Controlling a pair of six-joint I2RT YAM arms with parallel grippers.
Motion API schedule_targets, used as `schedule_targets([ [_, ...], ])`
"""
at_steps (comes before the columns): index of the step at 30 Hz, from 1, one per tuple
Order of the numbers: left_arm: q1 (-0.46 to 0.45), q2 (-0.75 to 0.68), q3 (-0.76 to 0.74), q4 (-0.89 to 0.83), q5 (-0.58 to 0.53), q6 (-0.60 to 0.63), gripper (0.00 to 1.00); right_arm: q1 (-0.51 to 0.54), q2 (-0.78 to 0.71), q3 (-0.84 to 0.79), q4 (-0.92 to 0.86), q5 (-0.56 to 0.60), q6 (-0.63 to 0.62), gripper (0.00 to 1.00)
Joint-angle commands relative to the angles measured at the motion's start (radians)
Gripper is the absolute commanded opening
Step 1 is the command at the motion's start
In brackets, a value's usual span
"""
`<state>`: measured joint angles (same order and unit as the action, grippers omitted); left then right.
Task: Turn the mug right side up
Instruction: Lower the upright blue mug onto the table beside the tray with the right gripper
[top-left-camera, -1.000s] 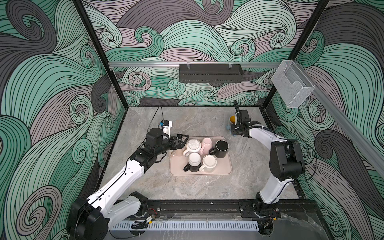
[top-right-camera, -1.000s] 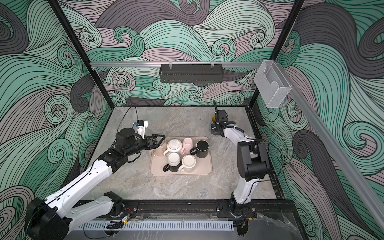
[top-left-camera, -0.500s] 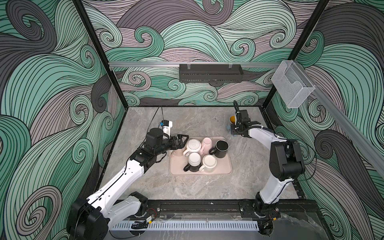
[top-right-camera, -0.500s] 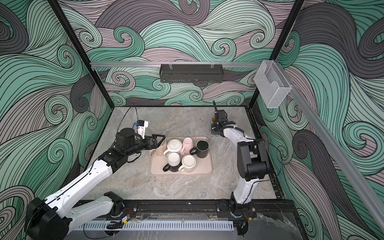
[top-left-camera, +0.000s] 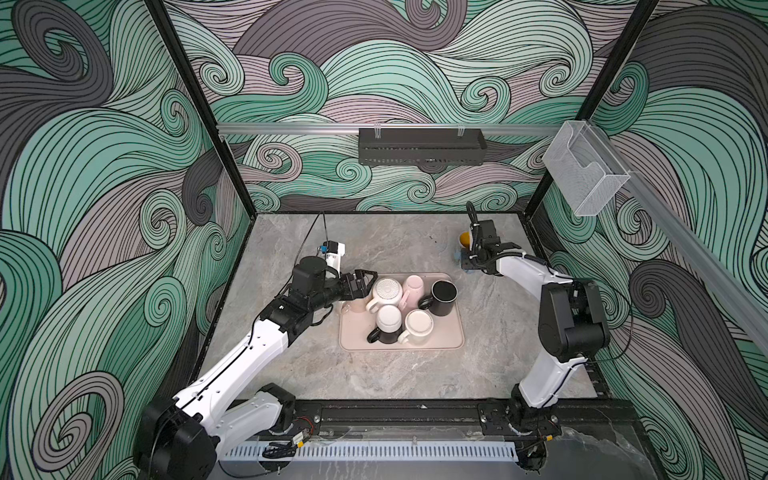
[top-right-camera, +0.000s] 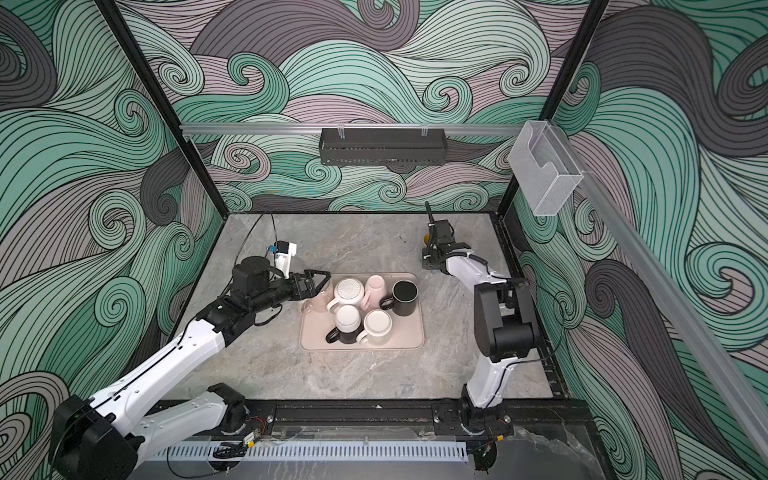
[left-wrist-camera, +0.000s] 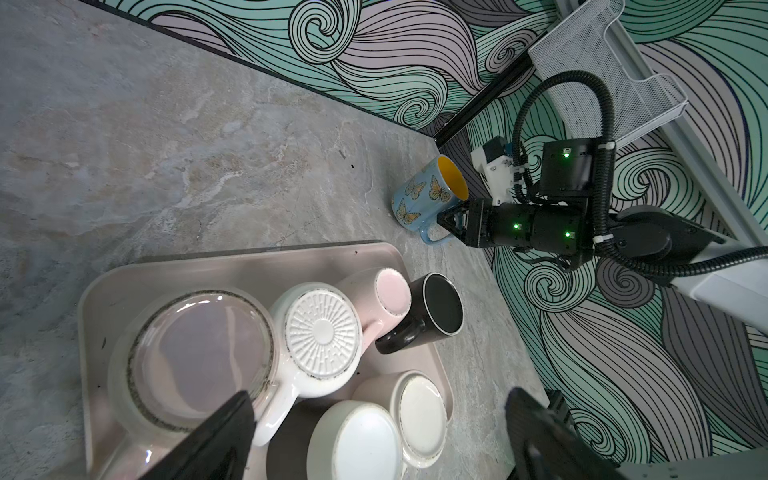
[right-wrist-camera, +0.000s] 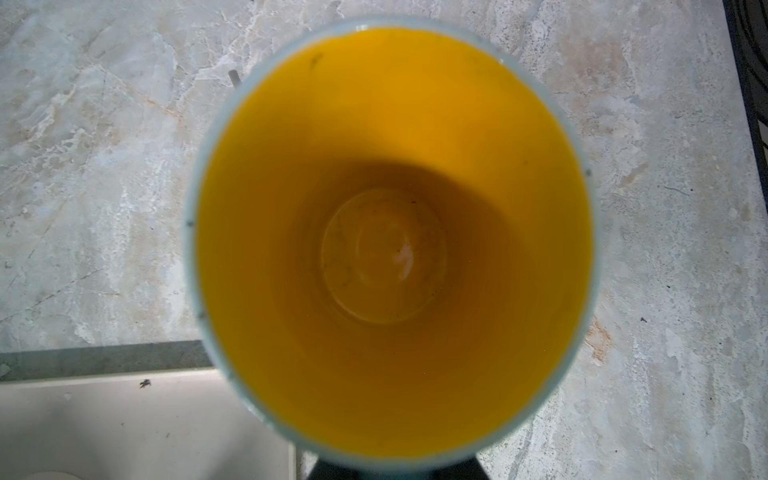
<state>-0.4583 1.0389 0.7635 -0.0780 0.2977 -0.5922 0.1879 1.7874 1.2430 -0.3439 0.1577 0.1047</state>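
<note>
Left: your left gripper (top-left-camera: 365, 281) hangs released, jaws wide, over the left end of the tray (top-left-camera: 453, 334). It is above an upturned clear glass mug (left-wrist-camera: 199, 353) and holds nothing.

Centre: the tray sits on the worktop (top-left-camera: 374, 374). The ribbed white mug (top-left-camera: 386, 289), pink mug (top-left-camera: 413, 286), white-based dark mug (top-left-camera: 388, 322) and cream mug (top-left-camera: 417, 326) all have their bases showing. The black mug (top-left-camera: 444, 293) is upside down too.

Right, beyond the tray's far right corner: the butterfly mug (left-wrist-camera: 424, 195), blue outside and yellow inside, is tilted with its mouth upward. Your right gripper (left-wrist-camera: 451, 216) is clenched on it at the handle side. The right wrist view looks straight into the yellow interior. You cannot tell whether the base touches the worktop.
</note>
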Motion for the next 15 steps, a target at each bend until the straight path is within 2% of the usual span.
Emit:
schedule_targets([
  [1, 0.006, -0.012, -0.002, -0.020, 0.015, 0.008, 0.95, 0.006, -0.011, -0.009, 0.091, 0.032, 0.002, 0.02],
  [11, 0.006, -0.014, -0.008, -0.020, 0.015, 0.008, 0.96, 0.010, 0.006, -0.012, 0.075, 0.034, 0.004, 0.06],
  [15, 0.006, -0.014, -0.009, -0.020, 0.016, 0.008, 0.96, 0.011, 0.006, -0.014, 0.067, 0.042, 0.004, 0.17],
])
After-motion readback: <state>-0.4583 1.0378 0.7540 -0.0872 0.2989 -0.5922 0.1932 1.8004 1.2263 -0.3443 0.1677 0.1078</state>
